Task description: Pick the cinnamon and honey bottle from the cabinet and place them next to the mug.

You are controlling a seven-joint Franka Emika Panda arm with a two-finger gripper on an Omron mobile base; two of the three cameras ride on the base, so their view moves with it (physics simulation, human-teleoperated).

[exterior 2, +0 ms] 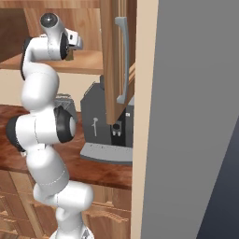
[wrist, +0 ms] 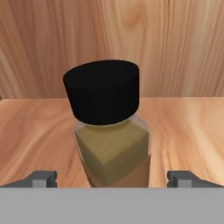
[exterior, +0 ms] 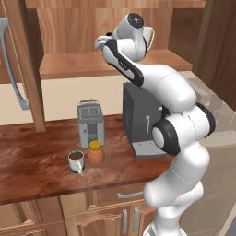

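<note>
Cinnamon (wrist: 111,131) stands on the cabinet (wrist: 183,127) shelf between the wide-apart claw (wrist: 111,179) fingertips

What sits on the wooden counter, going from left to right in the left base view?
Mug → honey bottle, touching or nearly touching it → dark coffee machine. The grey toaster stands behind the first two, so its place in the order is unclear.

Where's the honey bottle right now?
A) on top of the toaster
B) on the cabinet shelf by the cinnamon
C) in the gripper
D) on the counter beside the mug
D: the honey bottle stands on the counter just right of the mug, in front of the toaster.
</note>
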